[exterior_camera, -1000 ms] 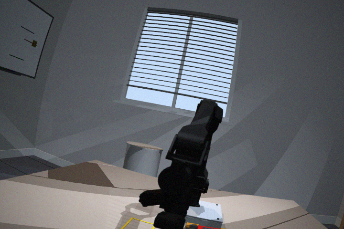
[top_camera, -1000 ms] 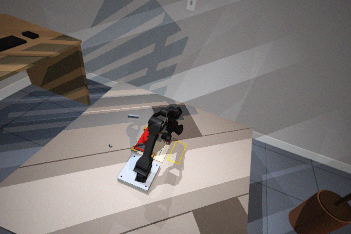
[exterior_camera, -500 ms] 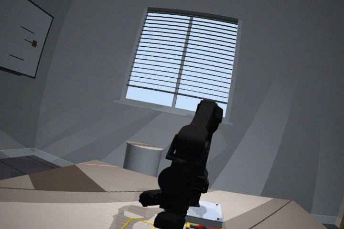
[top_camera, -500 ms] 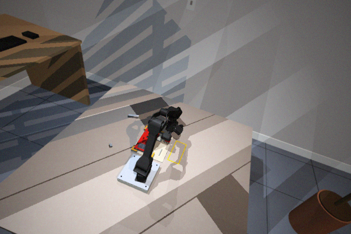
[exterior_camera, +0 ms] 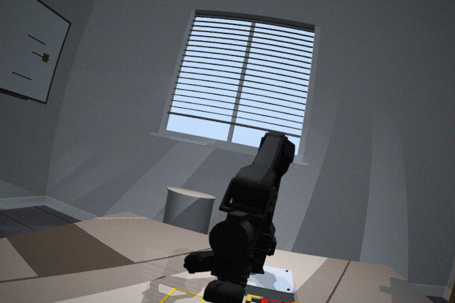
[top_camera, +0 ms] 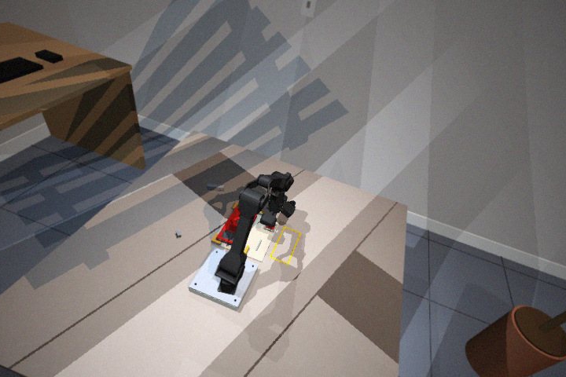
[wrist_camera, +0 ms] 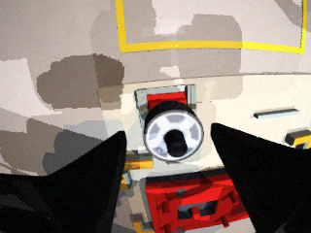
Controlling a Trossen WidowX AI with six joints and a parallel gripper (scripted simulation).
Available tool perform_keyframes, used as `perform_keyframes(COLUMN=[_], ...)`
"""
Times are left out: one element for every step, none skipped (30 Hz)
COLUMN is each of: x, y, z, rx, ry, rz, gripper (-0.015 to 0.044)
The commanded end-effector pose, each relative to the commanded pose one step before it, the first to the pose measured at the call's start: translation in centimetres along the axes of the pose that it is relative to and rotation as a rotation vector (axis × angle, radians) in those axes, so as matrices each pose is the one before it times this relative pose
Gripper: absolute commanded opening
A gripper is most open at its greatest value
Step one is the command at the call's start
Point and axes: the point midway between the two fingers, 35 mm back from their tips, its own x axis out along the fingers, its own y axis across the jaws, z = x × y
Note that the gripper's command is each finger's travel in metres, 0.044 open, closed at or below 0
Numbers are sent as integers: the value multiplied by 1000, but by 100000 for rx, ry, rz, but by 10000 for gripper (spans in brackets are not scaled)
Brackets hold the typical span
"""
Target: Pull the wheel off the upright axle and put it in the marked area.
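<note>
The wheel [wrist_camera: 192, 127], a pale disc with grey spokes and a black tyre, is around the upright black axle [wrist_camera: 175, 142] in the wrist view. A red and grey mount [wrist_camera: 165, 99] shows behind it. My gripper [wrist_camera: 168, 132] [top_camera: 269, 220] [exterior_camera: 224, 291] is open and empty. Its fingers stand left and right of the wheel in the wrist view, with visible gaps on both sides; their exact height relative to it is unclear. The arm hides the wheel in the top and exterior views. The marked area, a yellow outline [top_camera: 295, 247] [exterior_camera: 188, 292] [wrist_camera: 209, 46], lies beyond the mount.
A cream board [top_camera: 255, 253] [wrist_camera: 233, 92] carries a raised grey bar [wrist_camera: 276, 114] and a red fixture [wrist_camera: 165, 194] beside the wheel. Yellow pieces stand near them. Two small grey objects lie on the table further left in the top view. Strong shadows cross the table.
</note>
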Motion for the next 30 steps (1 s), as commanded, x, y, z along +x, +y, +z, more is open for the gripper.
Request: perform_keyframes(x=[354, 0, 0, 0, 0, 0, 0, 0, 0, 0, 0, 0, 0, 0, 0, 0, 0, 0, 0, 0, 0, 0, 0, 0, 0, 0, 0, -350, 0, 0], y=[-209, 0, 0, 0, 0, 0, 0, 0, 0, 0, 0, 0, 0, 0, 0, 0, 0, 0, 0, 0, 0, 0, 0, 0, 0, 0, 0, 201, 0, 0], z=[24, 0, 0, 0, 0, 0, 0, 0, 0, 0, 0, 0, 0, 0, 0, 0, 0, 0, 0, 0, 0, 0, 0, 0, 0, 0, 0, -25, 0, 0], rx=[542, 0, 0, 0, 0, 0, 0, 0, 0, 0, 0, 0, 0, 0, 0, 0, 0, 0, 0, 0, 0, 0, 0, 0, 0, 0, 0, -538, 0, 0], ry=[-176, 0, 0, 0, 0, 0, 0, 0, 0, 0, 0, 0, 0, 0, 0, 0, 0, 0, 0, 0, 0, 0, 0, 0, 0, 0, 0, 177, 0, 0], rz=[-1116, 0, 0, 0, 0, 0, 0, 0, 0, 0, 0, 0, 0, 0, 0, 0, 0, 0, 0, 0, 0, 0, 0, 0, 0, 0, 0, 1094, 0, 0], gripper=[300, 300, 300, 300, 300, 300, 300, 300, 300, 300, 300, 300, 300, 300, 300, 300, 300, 300, 300, 300, 300, 300, 300, 300, 300, 300, 300, 274, 247, 221])
